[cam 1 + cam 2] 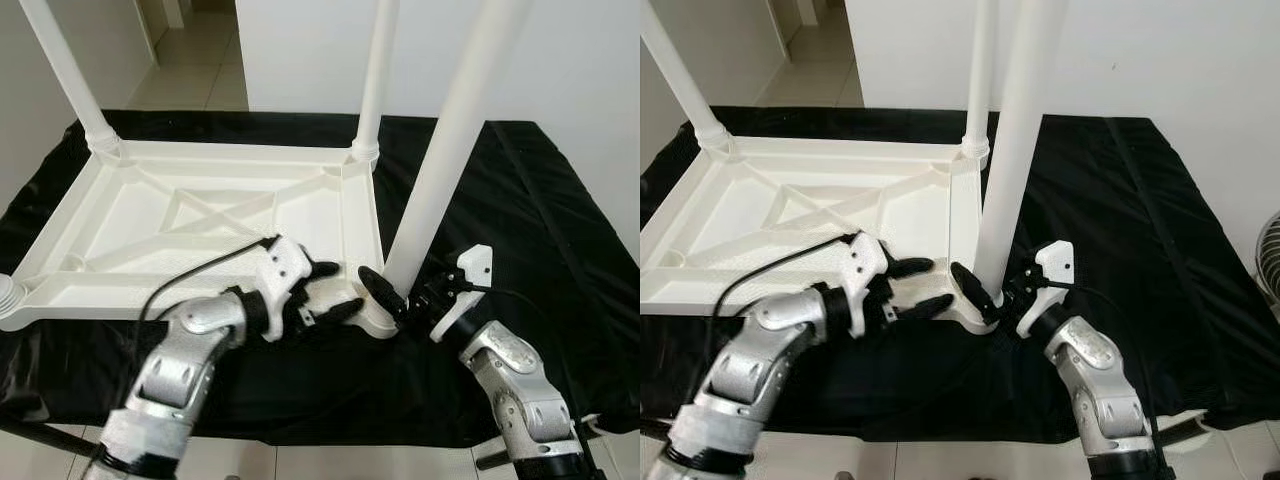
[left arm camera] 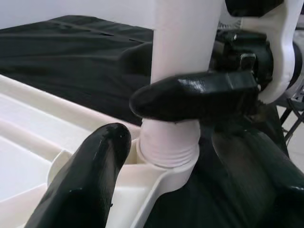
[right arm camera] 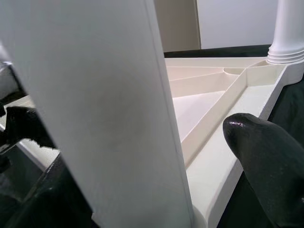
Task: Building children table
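Left gripper (image 1: 335,290): nearest the camera, fingers spread apart, moving just above the near edge of the tabletop beside the corner socket, gripping nothing.
Right gripper (image 1: 392,293): open around the base of the near white plastic table leg (image 1: 440,160), one black finger (image 2: 190,97) across it just above the threaded end.
White plastic children's tabletop (image 1: 200,225): upside down on the black cloth (image 1: 520,230), ribbed underside with diagonal braces facing up.
Near leg: upright in the near right corner socket (image 2: 166,164), threads partly visible.
Far legs: two white round legs (image 1: 375,75) stand in the far corners.
Floor: pale tiles (image 1: 200,70) beyond the cloth.
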